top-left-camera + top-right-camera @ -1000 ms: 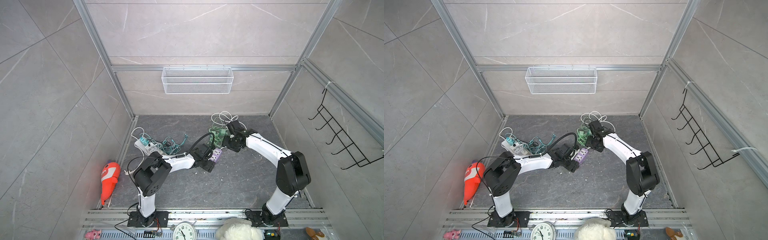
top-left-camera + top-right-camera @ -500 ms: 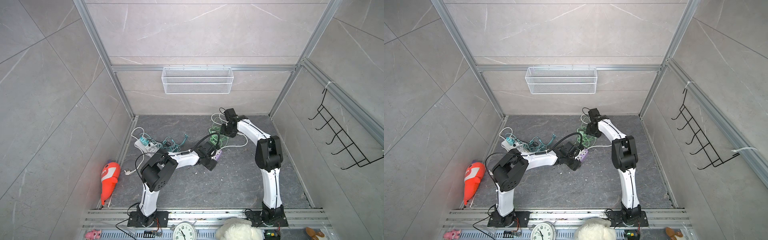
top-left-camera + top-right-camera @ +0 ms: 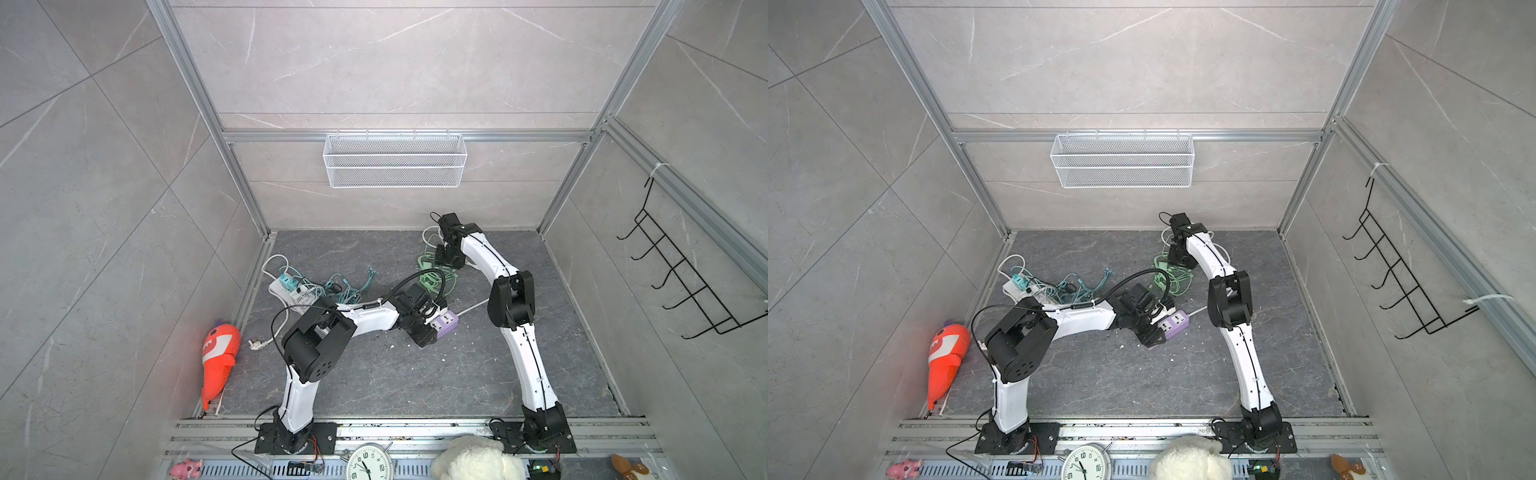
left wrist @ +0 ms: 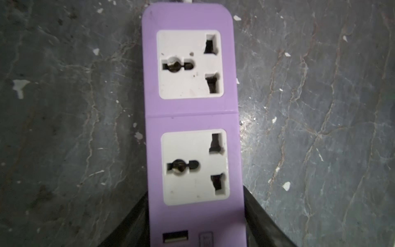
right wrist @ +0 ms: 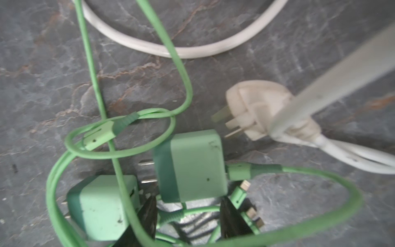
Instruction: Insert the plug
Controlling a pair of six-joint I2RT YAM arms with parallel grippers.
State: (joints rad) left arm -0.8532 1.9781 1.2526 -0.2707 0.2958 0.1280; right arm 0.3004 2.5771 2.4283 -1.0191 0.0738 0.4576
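My right arm has swung back to the cable pile at one o'clock; its fingers (image 5: 188, 216) now straddle the green plug (image 5: 192, 166), narrowed but not yet clamped. My left fingers (image 4: 195, 216) have closed onto the purple power strip (image 4: 192, 111), steadying it mid-worktop.

Readable marks: few, only a clock dial.

Hour numerals on the white face of the clock (image 3: 369, 462) at the near edge in both top views, cut off by the picture's lower border; "9" and "12" legible in a top view, the rest too small. A small marked panel beside the USB port of the purple power strip (image 4: 192, 119) in the left wrist view, too blurred to read. No print legible on the green chargers or cables.
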